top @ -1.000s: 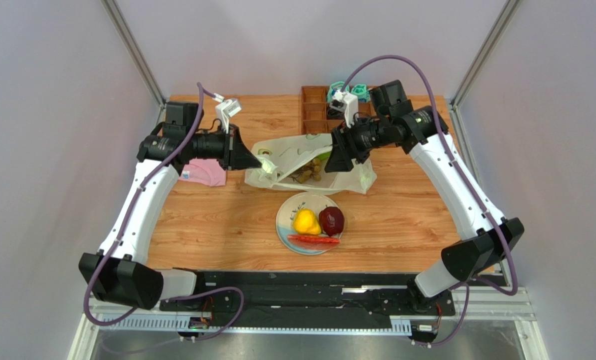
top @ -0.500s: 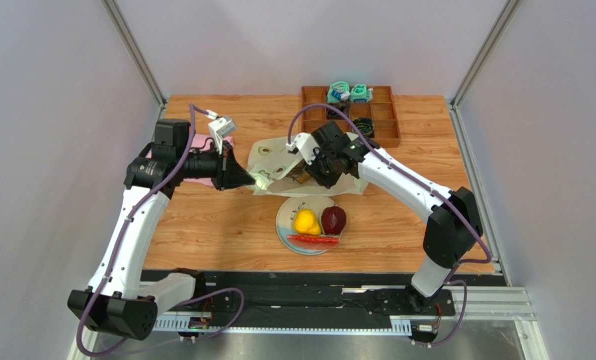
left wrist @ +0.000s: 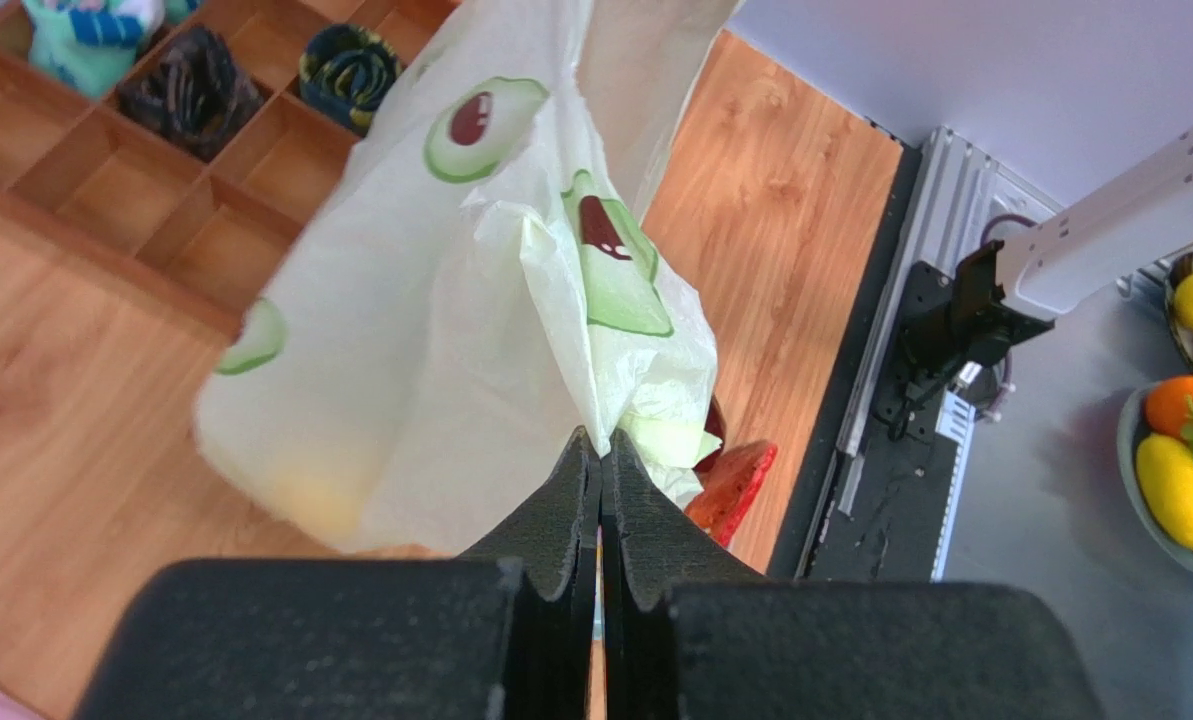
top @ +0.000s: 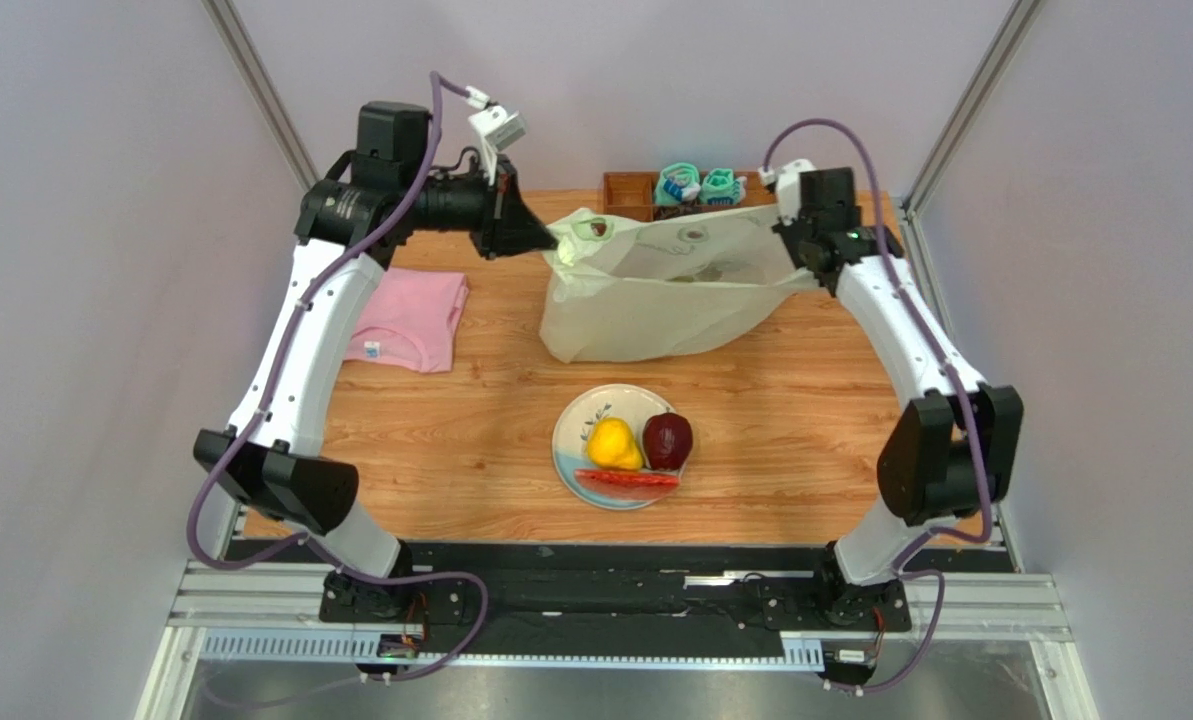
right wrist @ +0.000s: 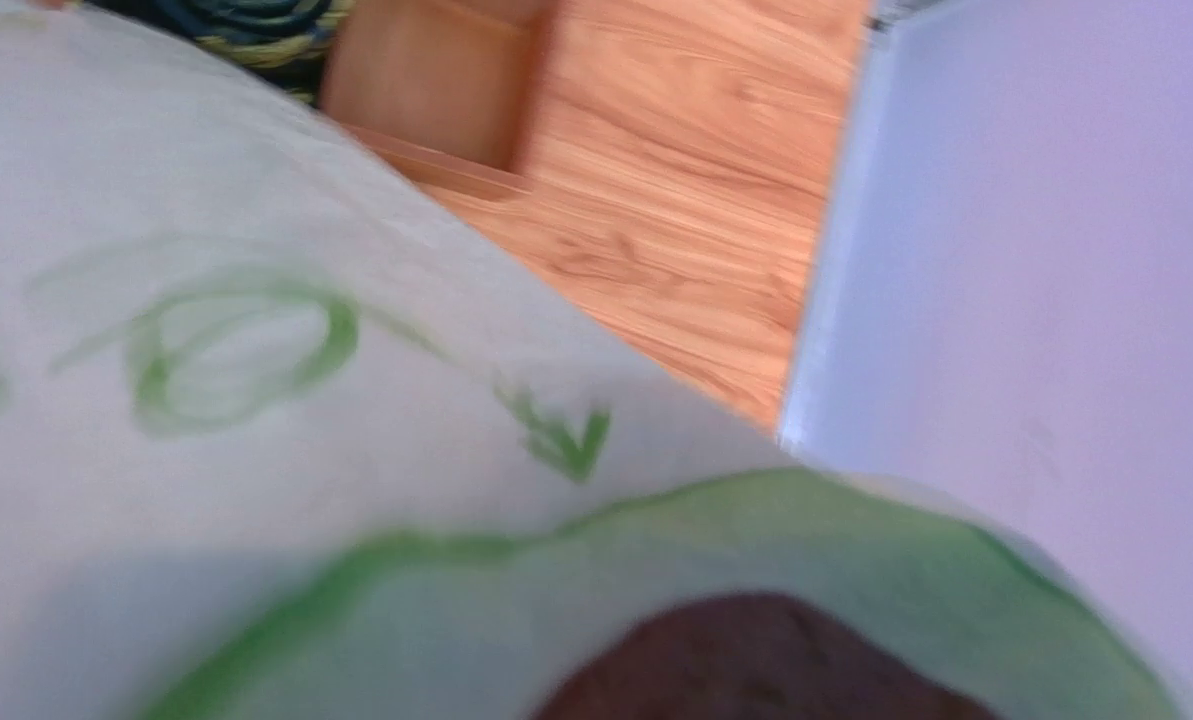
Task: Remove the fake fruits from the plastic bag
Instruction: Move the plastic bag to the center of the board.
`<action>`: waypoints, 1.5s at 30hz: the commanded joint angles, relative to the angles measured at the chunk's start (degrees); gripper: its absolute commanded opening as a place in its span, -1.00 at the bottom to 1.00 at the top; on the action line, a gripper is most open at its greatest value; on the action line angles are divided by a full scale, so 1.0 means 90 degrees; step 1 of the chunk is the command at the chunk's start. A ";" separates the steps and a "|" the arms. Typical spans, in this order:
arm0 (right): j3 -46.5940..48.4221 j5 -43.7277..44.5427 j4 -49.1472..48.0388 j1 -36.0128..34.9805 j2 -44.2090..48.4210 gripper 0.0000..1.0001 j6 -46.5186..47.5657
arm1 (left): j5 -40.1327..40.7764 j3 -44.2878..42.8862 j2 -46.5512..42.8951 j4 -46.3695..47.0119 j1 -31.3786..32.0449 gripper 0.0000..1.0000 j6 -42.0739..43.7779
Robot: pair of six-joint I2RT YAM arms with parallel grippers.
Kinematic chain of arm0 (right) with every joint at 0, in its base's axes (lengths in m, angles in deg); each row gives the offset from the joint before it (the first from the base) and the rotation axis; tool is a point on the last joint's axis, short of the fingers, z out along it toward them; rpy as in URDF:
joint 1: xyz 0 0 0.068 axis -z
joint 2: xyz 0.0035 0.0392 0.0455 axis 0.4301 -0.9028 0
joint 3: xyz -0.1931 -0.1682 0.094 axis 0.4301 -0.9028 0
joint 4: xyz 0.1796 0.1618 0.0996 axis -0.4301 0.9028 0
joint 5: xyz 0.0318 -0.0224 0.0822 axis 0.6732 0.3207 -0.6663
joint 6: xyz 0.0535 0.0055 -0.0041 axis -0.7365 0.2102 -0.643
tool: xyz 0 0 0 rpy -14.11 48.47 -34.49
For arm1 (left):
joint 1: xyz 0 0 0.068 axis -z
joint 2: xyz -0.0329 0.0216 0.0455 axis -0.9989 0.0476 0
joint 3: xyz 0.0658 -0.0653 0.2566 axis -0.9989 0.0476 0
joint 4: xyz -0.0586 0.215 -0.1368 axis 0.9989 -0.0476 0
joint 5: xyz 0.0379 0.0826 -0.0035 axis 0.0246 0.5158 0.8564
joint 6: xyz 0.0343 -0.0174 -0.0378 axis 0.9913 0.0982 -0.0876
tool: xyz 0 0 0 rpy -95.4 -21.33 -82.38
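My work surface is a rectangular wood-grain table top (top: 452, 435). Plain pale lilac-grey panels enclose it on three sides: the left wall (top: 91, 240), the back wall (top: 617, 75) and the right wall (top: 1113, 240). A left aluminium post (top: 264, 105) and a right aluminium post (top: 975, 105) rise at the far corners. A black mounting plate (top: 632, 573) runs along the near edge, with a grey metal panel (top: 632, 693) below it. Lighting is even and diffuse; shadows on the wood are soft.

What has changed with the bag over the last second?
The left hand rose and the right hand swung out to the right, drawing the mouth of the translucent pale-green plastic bag open; it is stretched between the left hand and the right hand, which newly grips it. The white plate with yellow pear, dark red fruit and red slice stayed put.
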 commanded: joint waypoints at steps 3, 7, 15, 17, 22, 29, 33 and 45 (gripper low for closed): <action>-0.0803 -0.0369 0.0403 0.0493 0.2150 -0.77 -0.0002 | -0.0116 -0.0916 0.0511 -0.0069 0.0489 -1.00 0.0243; -0.1363 -0.2466 0.1719 0.0086 0.2730 -0.70 0.0173 | -0.0185 -0.0302 0.0433 -0.0108 0.0694 -1.00 0.0292; -0.2594 -0.2481 0.2641 -0.1401 0.3268 -0.12 0.1356 | -0.0624 0.1114 -0.0084 -0.0031 0.1104 -1.00 0.0049; -0.2478 -0.2267 0.2418 -0.1401 0.3132 -0.11 0.1249 | -0.0634 0.1436 -0.0201 0.0126 0.1192 -1.00 -0.0079; -0.2369 -0.1651 0.1753 -0.1401 0.2644 -0.16 0.1248 | -0.0644 0.1584 -0.0339 0.0360 0.1407 -1.00 -0.0536; -0.2904 -0.1277 0.2198 -0.1547 0.3069 -0.07 0.0478 | -0.0517 0.1857 -0.0719 0.1141 0.1427 -1.00 -0.1612; -0.4038 -0.1241 0.2261 -0.2318 0.4330 0.29 0.0426 | -0.0800 0.2228 -0.0983 0.1396 0.1475 -1.00 -0.1778; -0.2878 -0.1738 0.0609 -0.2319 0.2664 0.15 0.0595 | -0.0605 0.2581 -0.0573 0.1699 0.1847 -1.00 -0.1836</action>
